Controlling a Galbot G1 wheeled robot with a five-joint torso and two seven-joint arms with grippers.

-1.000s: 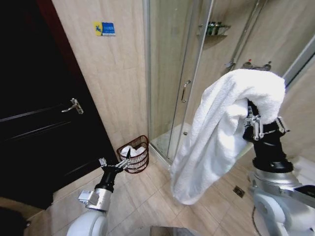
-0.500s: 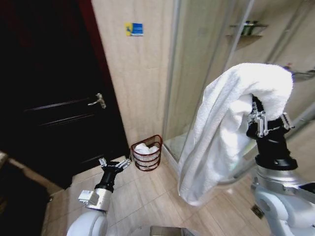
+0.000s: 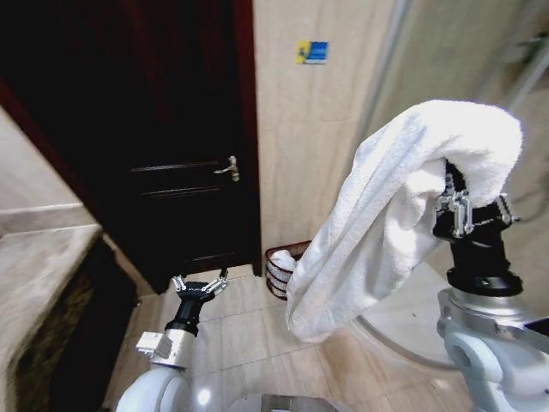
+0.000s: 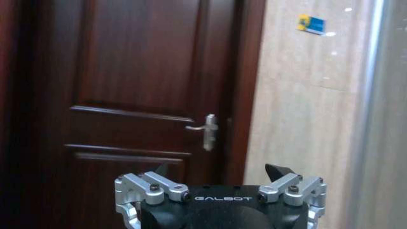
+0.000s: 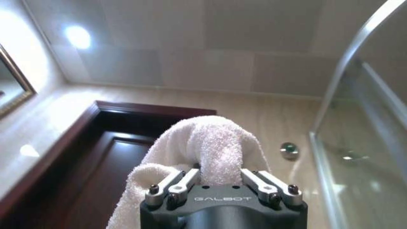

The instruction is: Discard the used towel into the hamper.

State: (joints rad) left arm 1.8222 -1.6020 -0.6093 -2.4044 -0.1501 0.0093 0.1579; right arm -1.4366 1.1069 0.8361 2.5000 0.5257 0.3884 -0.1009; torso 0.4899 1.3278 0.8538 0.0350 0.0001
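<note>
Right gripper [image 3: 450, 199] grips towel [image 3: 386, 215]; hamper [image 3: 276, 262] seemingly half-hidden

The beige tiled floor [image 3: 249, 335] carries the hamper [image 3: 279, 268], standing beside the dark wooden door [image 3: 184, 172].

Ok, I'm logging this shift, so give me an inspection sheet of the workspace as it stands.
Surface: beige tiled floor, bare around the hamper.
Job's things: white towel draped over the raised right gripper, hanging free; hamper on the floor against the wall, partly hidden behind the towel, white cloth already inside.
Clutter: nothing seen.
Grippers: right shut on the towel; left gripper open, empty, held low and pointing at the door.
Cables: nothing seen.
Surroundings: dark wooden door closed, blue sign on the wall, glass shower screen on the robot's right.
</note>
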